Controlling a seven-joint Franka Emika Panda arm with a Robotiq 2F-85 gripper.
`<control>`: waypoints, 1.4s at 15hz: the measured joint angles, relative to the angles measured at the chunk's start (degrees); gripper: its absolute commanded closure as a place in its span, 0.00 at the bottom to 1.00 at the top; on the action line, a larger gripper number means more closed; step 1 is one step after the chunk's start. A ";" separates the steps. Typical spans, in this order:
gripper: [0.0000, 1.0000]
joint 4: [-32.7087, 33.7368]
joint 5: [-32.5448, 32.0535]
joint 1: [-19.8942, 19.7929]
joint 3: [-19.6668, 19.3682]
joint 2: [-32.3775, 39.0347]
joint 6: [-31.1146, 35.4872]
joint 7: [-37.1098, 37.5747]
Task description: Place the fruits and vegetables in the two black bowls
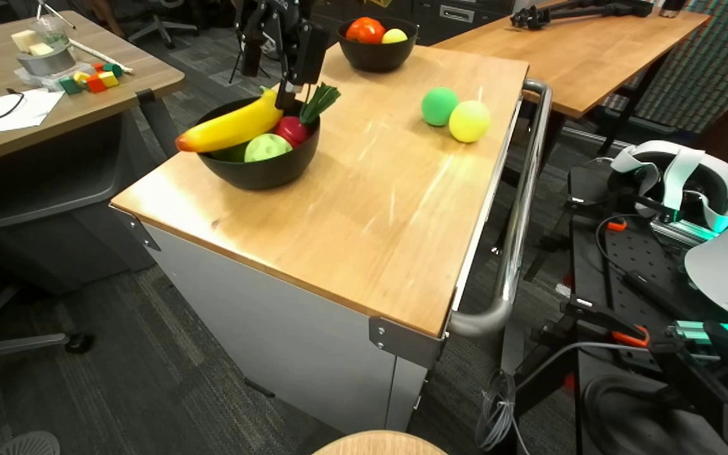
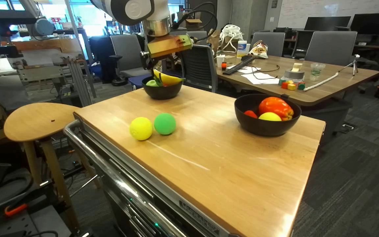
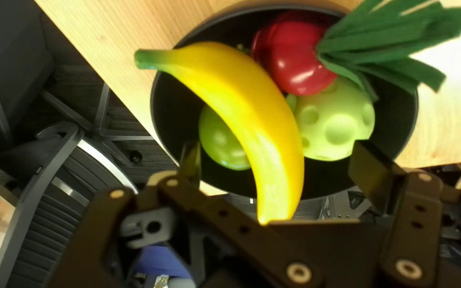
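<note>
A black bowl (image 1: 263,174) holds a yellow banana (image 3: 254,104), a red radish with green leaves (image 3: 294,60), a pale green dimpled ball (image 3: 334,120) and a round green fruit (image 3: 222,140). The banana lies on top, its ends past the rim. My gripper (image 3: 276,160) is open over this bowl, its fingers apart on either side of the banana's lower part, touching neither side. Another black bowl (image 2: 265,128) holds a red-orange pepper (image 2: 275,108), a yellow fruit (image 2: 270,116) and a small red item (image 2: 250,114). A green ball (image 2: 165,123) and a yellow ball (image 2: 141,128) lie on the tabletop.
The wooden cart top (image 1: 351,221) has a metal handle rail (image 1: 522,208) along one side. The banana bowl stands near the cart's edge. A chair (image 2: 199,67) and a table with colored blocks (image 2: 290,85) stand beyond. A wooden stool (image 2: 41,120) is beside the cart.
</note>
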 measured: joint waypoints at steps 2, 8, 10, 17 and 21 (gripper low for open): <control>0.00 -0.23 2.34 -0.87 0.45 -2.53 -1.16 0.41; 0.00 -5.83 14.22 -3.64 -3.09 -14.91 -5.76 2.02; 0.00 -9.21 13.41 -4.24 -6.95 -18.42 -6.53 5.37; 0.00 -13.32 10.58 -5.27 -12.04 -19.78 -8.87 10.39; 0.00 -14.97 6.79 -5.32 -12.68 -15.61 -8.53 19.83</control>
